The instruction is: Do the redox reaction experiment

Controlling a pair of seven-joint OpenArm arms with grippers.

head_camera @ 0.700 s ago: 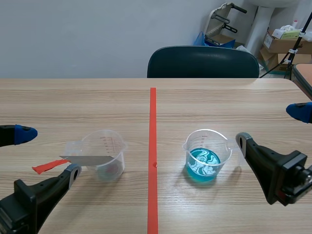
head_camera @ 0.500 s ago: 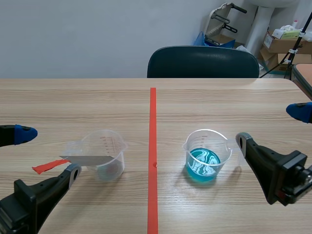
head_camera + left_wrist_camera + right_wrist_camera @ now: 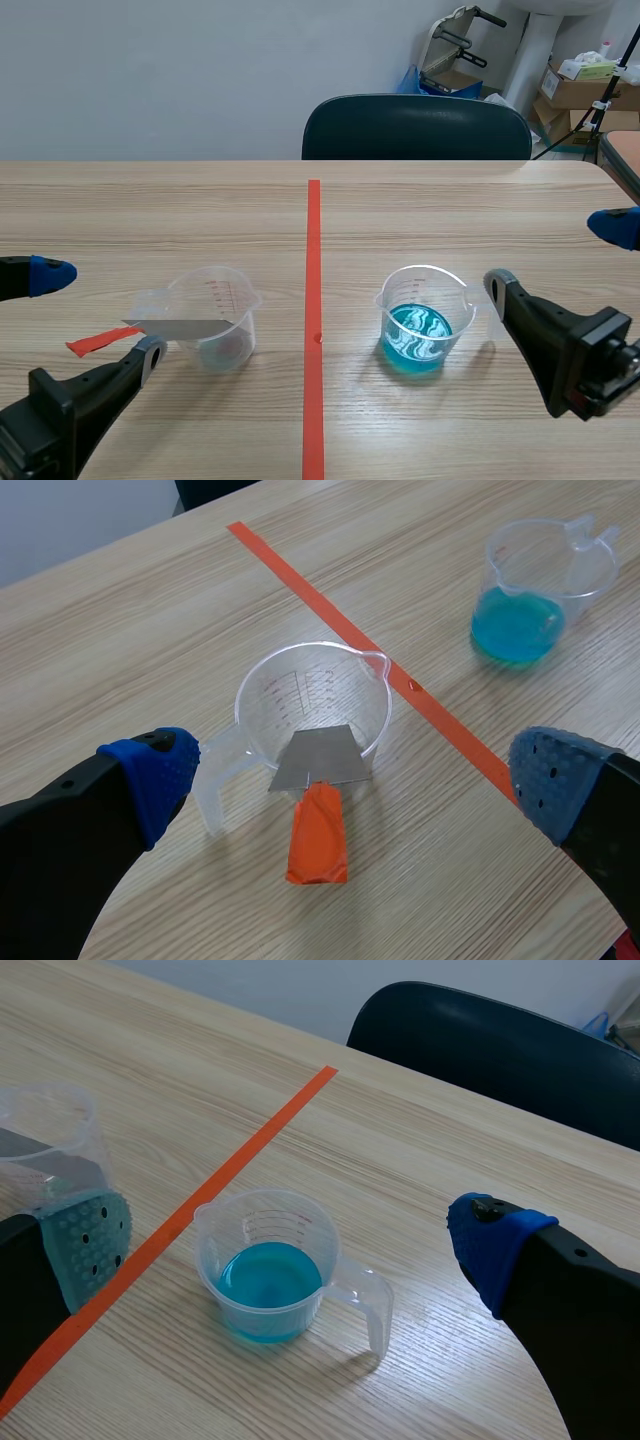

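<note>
An empty clear measuring cup (image 3: 213,317) (image 3: 313,710) stands left of the red tape line. A grey metal strip with an orange-red handle (image 3: 165,331) (image 3: 320,798) leans on its rim, the handle end sticking out in the air. A second clear cup holding blue liquid (image 3: 420,319) (image 3: 267,1276) (image 3: 525,588) stands right of the line. My left gripper (image 3: 95,315) (image 3: 345,780) is open, its fingers wide on either side of the empty cup and strip. My right gripper (image 3: 555,255) (image 3: 290,1250) is open too, just to the right of the blue cup without touching it.
A dark chair (image 3: 416,127) stands at the table's far edge. Cardboard boxes (image 3: 575,90) and other equipment sit behind it at the back right. The red tape line (image 3: 313,330) runs down the middle of the wooden table (image 3: 200,215).
</note>
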